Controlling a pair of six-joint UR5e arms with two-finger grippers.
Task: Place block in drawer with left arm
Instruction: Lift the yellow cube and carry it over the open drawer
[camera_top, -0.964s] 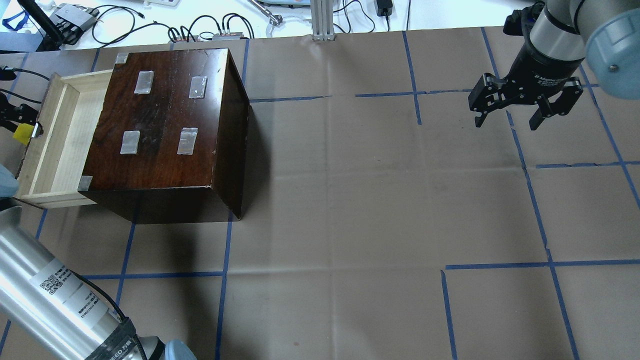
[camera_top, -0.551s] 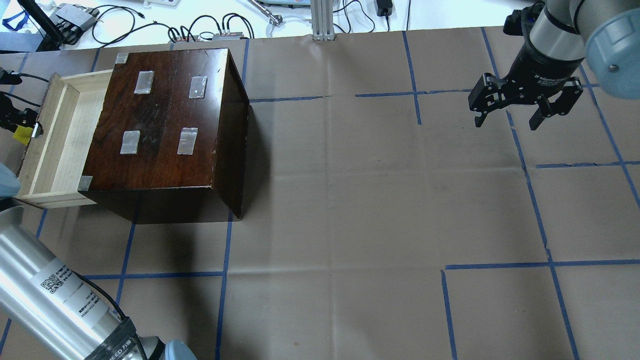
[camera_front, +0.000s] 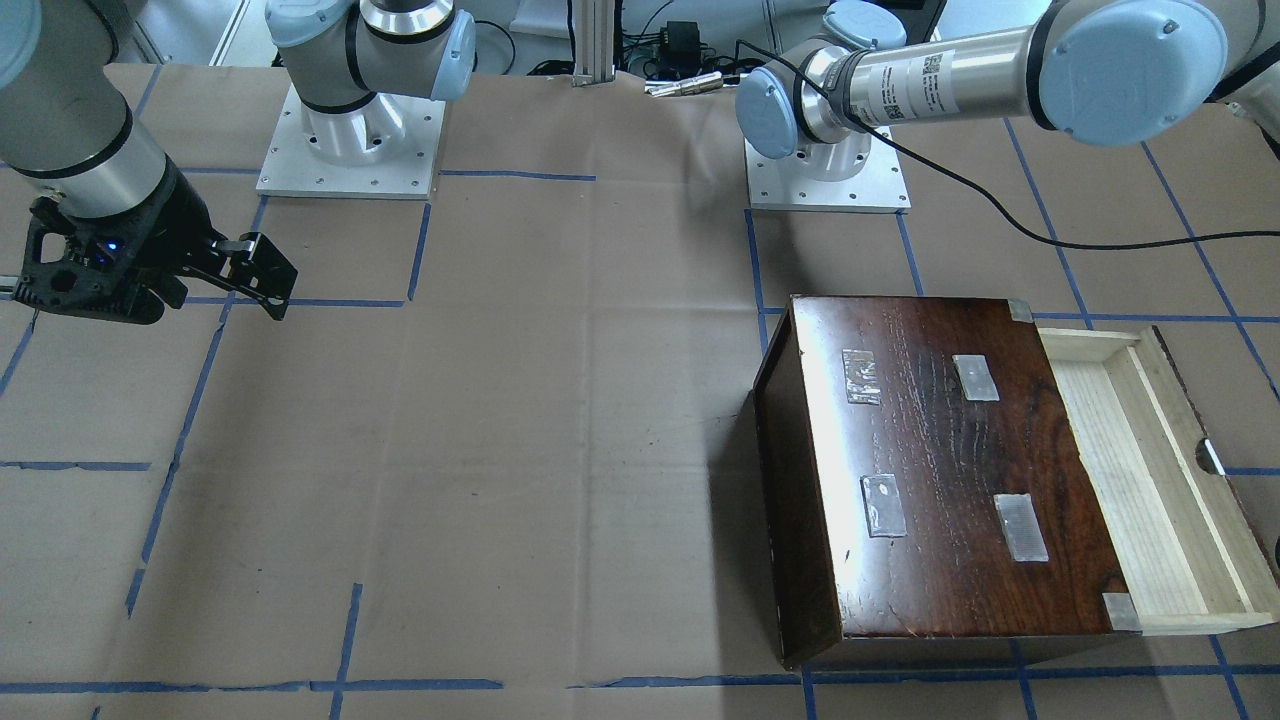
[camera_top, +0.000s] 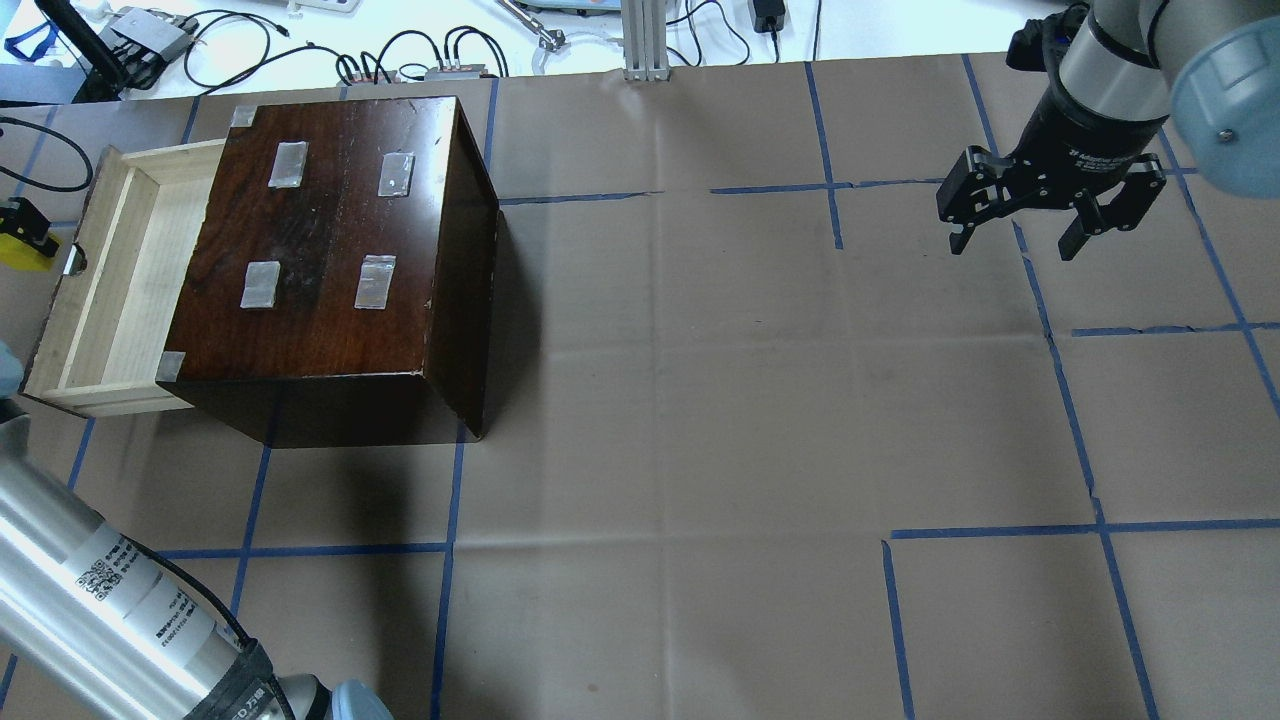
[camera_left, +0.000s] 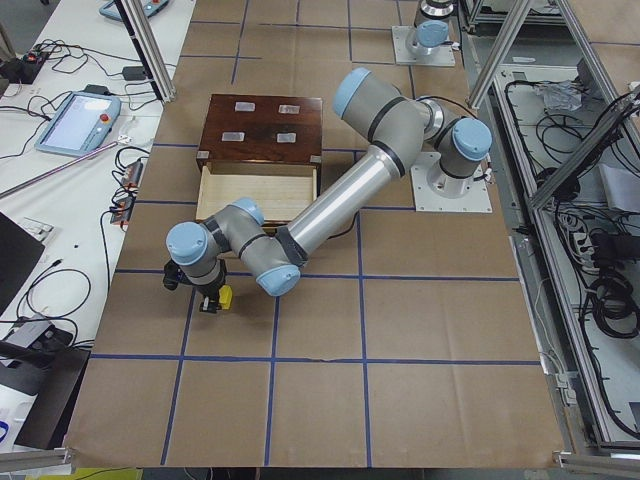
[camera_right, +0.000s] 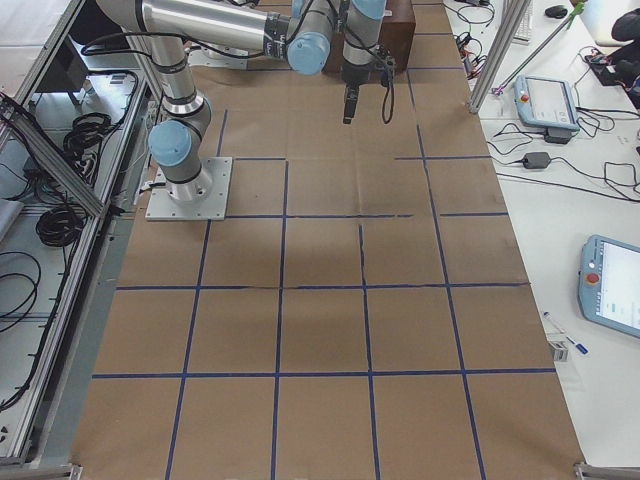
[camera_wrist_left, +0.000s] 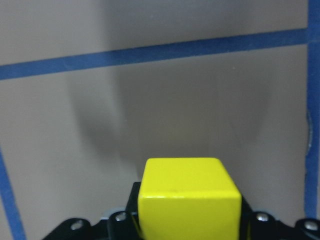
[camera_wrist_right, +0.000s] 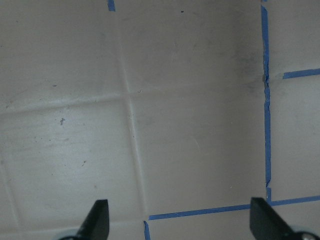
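Observation:
The yellow block (camera_top: 20, 255) is held in my left gripper (camera_top: 28, 228), which is shut on it at the overhead view's left edge. The wrist view shows the block (camera_wrist_left: 189, 197) between the jaws above brown paper and blue tape. The gripper hangs outside the drawer (camera_top: 110, 270), just beyond its dark front, over the table. The drawer is pulled open from the dark cabinet (camera_top: 330, 240), and its pale wood floor is bare. The block (camera_left: 225, 297) also shows in the exterior left view. My right gripper (camera_top: 1015, 240) is open and empty at the far right.
The cabinet top carries several grey tape patches (camera_top: 260, 284). Brown paper with blue tape lines (camera_top: 830, 188) covers the table. Cables and boxes (camera_top: 150, 35) lie beyond the far edge. My left arm's forearm (camera_top: 90, 590) crosses the near left corner.
My left gripper has moved left and slightly farther with the block, away from the drawer front toward the view's edge. The right arm has not moved.

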